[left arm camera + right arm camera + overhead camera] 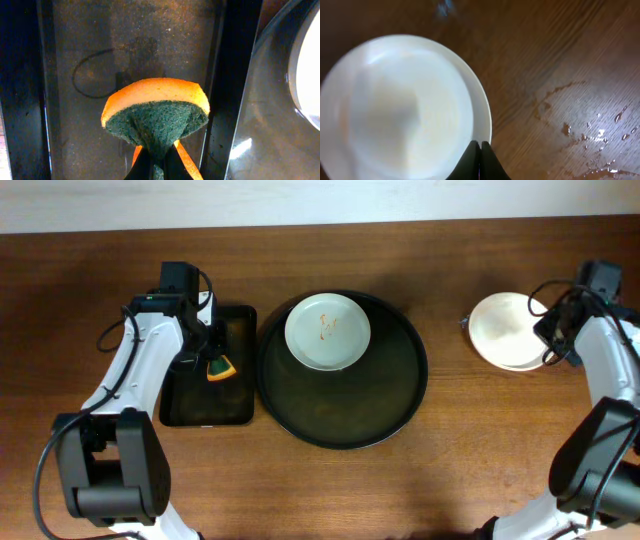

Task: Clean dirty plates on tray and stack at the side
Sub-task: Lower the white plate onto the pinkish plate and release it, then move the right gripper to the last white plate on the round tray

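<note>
A pale plate with an orange-red smear lies in the far part of the round black tray. Its edge shows in the left wrist view, beside the tray's wall. My left gripper is shut on an orange sponge with a green scouring face, held over the rectangular black tray. A clean white plate sits on the table at the right. My right gripper is shut and empty above the right rim of this plate. Whether another plate lies under it I cannot tell.
The small rectangular black tray lies left of the round tray; its wet floor shows in the left wrist view. Water drops lie on the wooden table beyond the white plate.
</note>
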